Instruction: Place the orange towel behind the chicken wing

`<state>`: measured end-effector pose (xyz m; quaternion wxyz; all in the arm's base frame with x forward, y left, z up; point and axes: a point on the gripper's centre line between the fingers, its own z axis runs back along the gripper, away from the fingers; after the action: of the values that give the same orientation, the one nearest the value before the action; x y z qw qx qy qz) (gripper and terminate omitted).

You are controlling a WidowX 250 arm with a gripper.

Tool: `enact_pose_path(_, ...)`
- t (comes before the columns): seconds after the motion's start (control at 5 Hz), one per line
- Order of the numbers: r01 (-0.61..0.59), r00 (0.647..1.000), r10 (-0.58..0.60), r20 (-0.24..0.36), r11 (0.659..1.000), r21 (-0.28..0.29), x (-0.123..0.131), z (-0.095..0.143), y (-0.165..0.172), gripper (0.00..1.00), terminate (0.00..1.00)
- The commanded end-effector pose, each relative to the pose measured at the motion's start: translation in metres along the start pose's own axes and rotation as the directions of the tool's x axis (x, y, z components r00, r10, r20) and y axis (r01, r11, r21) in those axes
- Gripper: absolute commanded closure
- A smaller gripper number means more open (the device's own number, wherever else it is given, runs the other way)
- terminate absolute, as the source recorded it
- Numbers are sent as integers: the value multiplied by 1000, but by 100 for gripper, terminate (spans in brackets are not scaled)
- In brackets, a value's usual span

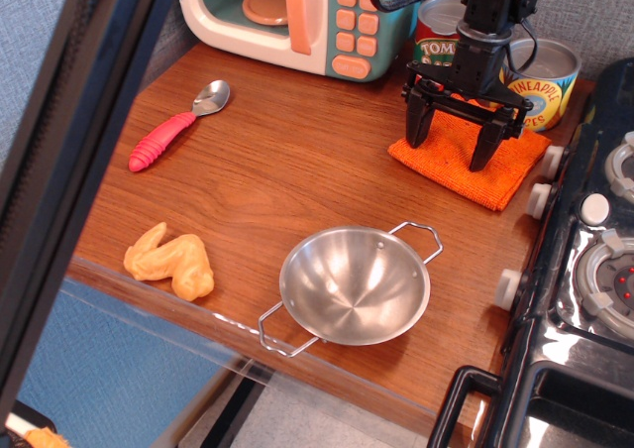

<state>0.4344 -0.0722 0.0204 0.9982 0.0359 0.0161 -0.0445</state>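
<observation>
Wooden worktop (277, 170) fills the single view, with a toy microwave (297, 17) at the back and a toy stove (584, 270) along the right edge. We see the gripper (452, 141) at the back right, pointing down, fingers (417, 126) spread wide over the orange towel (471, 156) — tips at or just above the cloth, we can't tell if they touch. Nothing is held between them. The towel lies flat just in front of the tomato sauce can (441, 42) and the pineapple slices can (540, 81). The chicken wing (170, 262) sits near the front left edge, well apart from the towel. A steel bowl (355, 285) with wire handles stands between them toward the front; a pink-handled spoon (176, 126) lies at the left. A dark blurred bar (69, 170) crosses the left side — out of focus.
</observation>
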Motion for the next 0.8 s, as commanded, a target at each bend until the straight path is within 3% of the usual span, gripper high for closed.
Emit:
enact_pose_path(0.0, 28, 1000, -28, -6, 997, 72, -16, -10, 15, 0, 0)
enact_pose_path(0.4, -18, 996, 23, -81, 998, 67, -40, -31, 51, 0, 0)
enact_pose_path(0.6, -103, 988, 111, -110, 992, 69, -49, -34, 93, 0, 0)
